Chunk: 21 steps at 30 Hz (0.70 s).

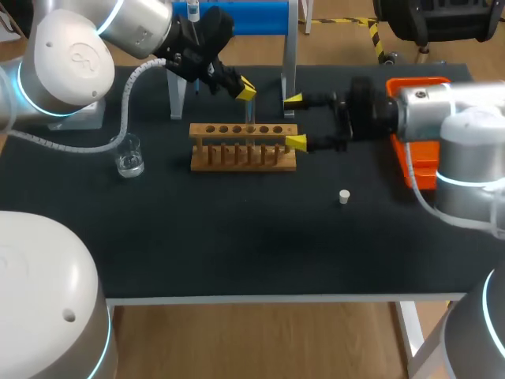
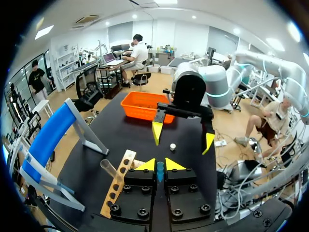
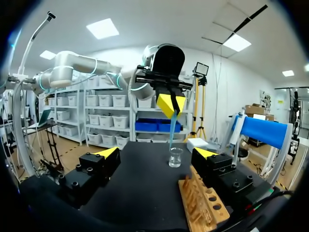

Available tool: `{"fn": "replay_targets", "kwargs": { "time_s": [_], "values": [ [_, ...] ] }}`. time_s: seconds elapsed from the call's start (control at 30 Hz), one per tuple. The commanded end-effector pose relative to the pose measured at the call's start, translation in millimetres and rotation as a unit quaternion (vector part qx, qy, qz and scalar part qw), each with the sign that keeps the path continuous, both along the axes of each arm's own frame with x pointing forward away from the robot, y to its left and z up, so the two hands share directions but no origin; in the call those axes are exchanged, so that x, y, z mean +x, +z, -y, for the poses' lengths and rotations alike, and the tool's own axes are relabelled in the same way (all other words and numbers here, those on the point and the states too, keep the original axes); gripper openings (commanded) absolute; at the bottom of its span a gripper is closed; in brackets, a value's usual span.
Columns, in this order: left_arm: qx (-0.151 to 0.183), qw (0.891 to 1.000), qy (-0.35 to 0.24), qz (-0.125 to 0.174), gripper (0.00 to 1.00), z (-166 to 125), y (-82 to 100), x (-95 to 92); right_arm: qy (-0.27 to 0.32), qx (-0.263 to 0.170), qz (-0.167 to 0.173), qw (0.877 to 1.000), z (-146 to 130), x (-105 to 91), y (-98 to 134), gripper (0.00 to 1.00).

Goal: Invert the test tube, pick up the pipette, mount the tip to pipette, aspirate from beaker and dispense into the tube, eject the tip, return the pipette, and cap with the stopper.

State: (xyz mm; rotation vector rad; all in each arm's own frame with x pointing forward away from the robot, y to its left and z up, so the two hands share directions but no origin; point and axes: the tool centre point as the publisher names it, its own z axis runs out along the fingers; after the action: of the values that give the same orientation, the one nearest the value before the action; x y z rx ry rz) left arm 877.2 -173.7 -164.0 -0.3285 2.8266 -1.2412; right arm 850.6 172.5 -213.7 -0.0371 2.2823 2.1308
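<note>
Black table (image 1: 237,237): left tool (image 1: 245,89) clamped on pipette tip (image 3: 172,130); right tool (image 1: 295,121) apart beside rack (image 1: 243,148); stopper (image 1: 344,196) near.

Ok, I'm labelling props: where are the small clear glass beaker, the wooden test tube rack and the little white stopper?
small clear glass beaker (image 1: 129,158): head view, its glass wall.
wooden test tube rack (image 1: 230,133): head view, its top board.
little white stopper (image 1: 344,197): head view, its body.

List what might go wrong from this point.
The left gripper holds the pipette tip by its top end only, over the rack; the tube may slip or miss a hole. The open right gripper sits close beside the rack's end and could knock it.
</note>
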Motion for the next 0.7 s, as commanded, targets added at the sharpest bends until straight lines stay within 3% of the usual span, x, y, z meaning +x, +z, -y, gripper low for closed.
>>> {"fn": "replay_targets", "kwargs": {
  "time_s": [0.03, 0.7],
  "values": [
    [0.002, 1.000, 0.000, -0.002, 0.00, -0.1, 1.2, 0.3, 0.012, 0.008, -0.004, 1.000, -12.4, 9.6, 2.2, 1.00],
    [0.002, 1.000, 0.000, -0.002, 0.00, -0.1, 1.2, 0.3, 0.030, 0.019, -0.032, 0.999, -50.2, 13.4, 14.0, 1.00]
  ]
}}
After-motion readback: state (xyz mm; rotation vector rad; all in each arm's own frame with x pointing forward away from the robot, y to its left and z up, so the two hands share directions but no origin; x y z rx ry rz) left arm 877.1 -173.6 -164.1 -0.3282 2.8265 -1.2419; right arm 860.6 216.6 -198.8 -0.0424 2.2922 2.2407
